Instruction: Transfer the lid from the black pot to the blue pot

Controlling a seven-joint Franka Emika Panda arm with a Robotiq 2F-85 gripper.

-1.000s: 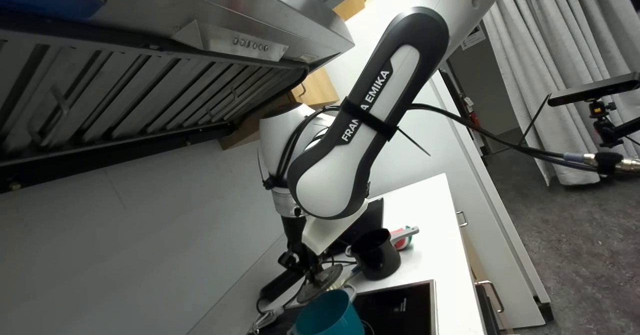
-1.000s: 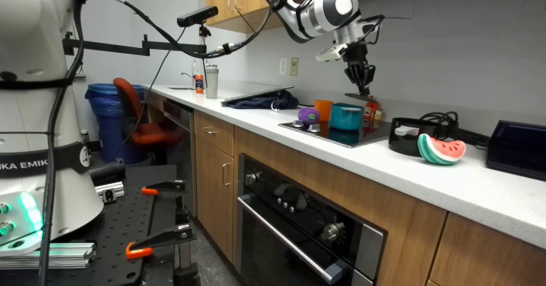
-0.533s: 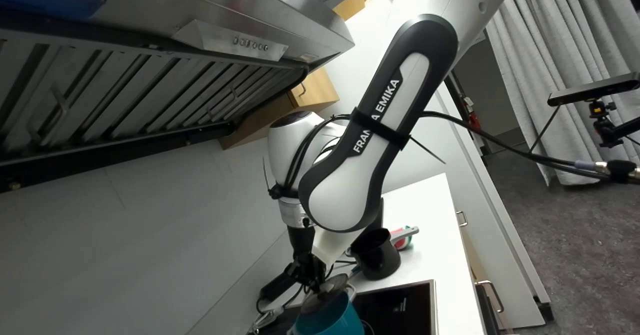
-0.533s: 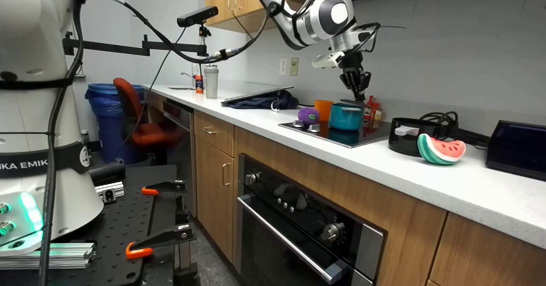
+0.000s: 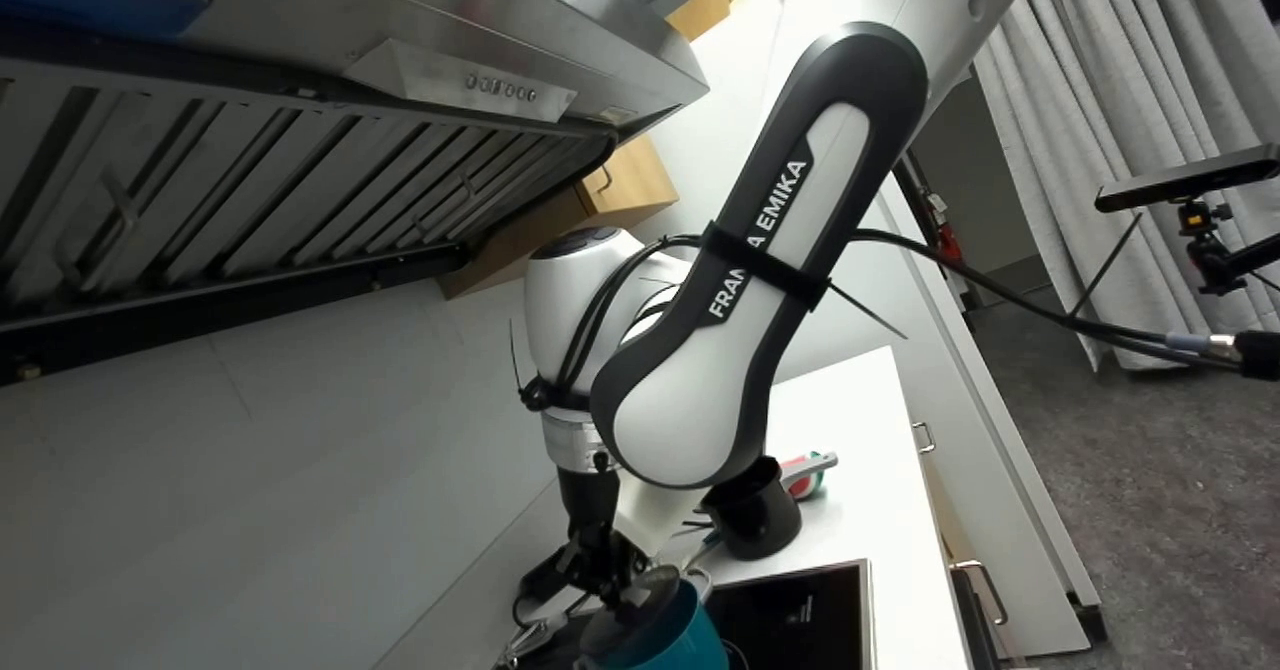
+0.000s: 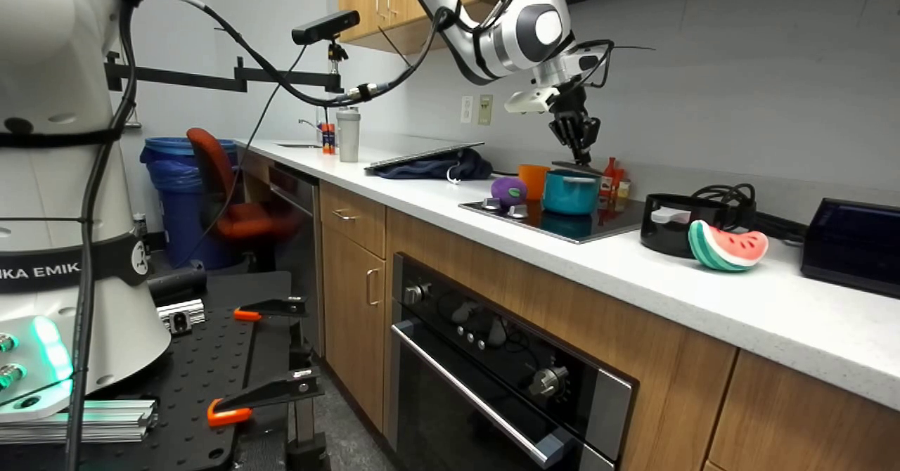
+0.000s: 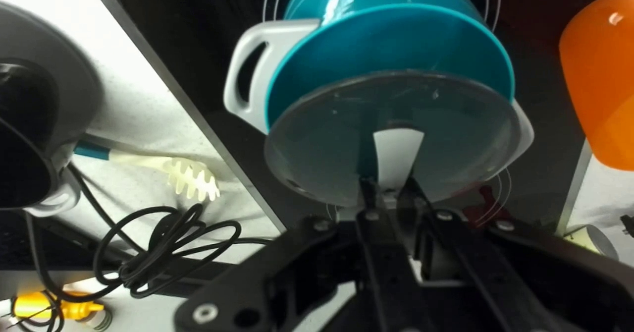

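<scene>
The round transparent lid [image 7: 441,134], its pale grey handle [image 7: 397,151] pinched by the black two-fingered end effector [image 7: 390,191], is partly over the open-topped, round teal-blue pot [image 6: 568,197], which stands upright on the glossy black cooktop [image 6: 598,228].

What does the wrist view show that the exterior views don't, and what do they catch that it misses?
Only the wrist view: a yellow thing, too unclear to name, and, clearly, the utensil's toothed head. Only the exterior views: the watermelon slice in both, plus the round purple object and orange chair in an exterior view. Shared: the end effector holding the lid over the blue pot, and the black pot.
</scene>
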